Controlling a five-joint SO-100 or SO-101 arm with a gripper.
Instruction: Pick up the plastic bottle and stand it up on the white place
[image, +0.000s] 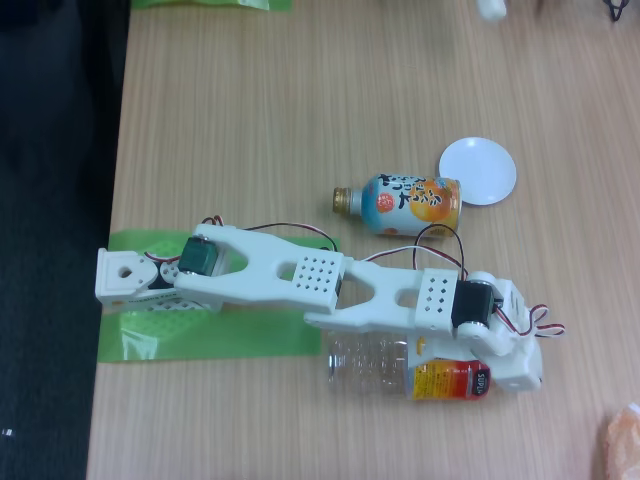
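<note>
The plastic bottle (400, 365) lies flat on the surface (300, 100), so the arm reaches low over its labelled end. Whether the pincer (505, 365) grips it, I cannot tell. The white place (478, 171) waits well apart.

Fixed stereo camera pair high overhead, straight down (arm's base at left).

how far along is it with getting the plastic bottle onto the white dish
Early. Done: the arm has reached the plastic bottle, which lies on its side on the table. In hand: the pincer sits at its labelled end; grip unclear. Left: lifting it, carrying it to the empty white dish, and standing it upright.
</note>
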